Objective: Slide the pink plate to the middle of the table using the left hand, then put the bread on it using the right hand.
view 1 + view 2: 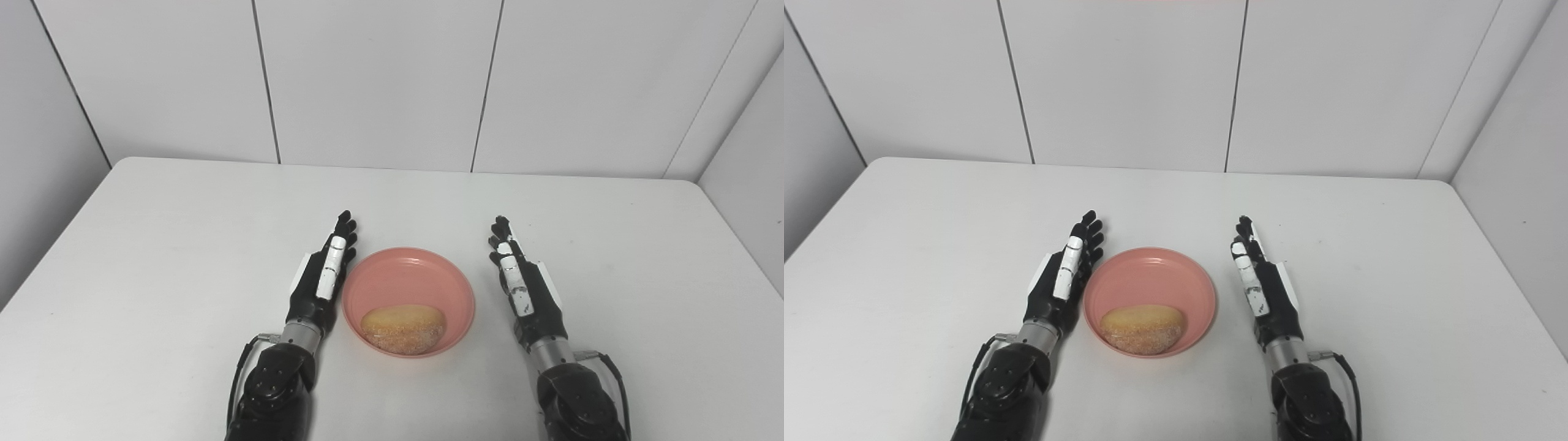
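Bread (403, 329) lies on plate (422, 269) between both empty hands.

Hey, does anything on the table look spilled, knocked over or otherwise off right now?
Nothing stands out. The round pink plastic plate sits flat on the white table with the golden oval bread roll lying in its near half. The left hand and right hand are open either side, holding nothing.
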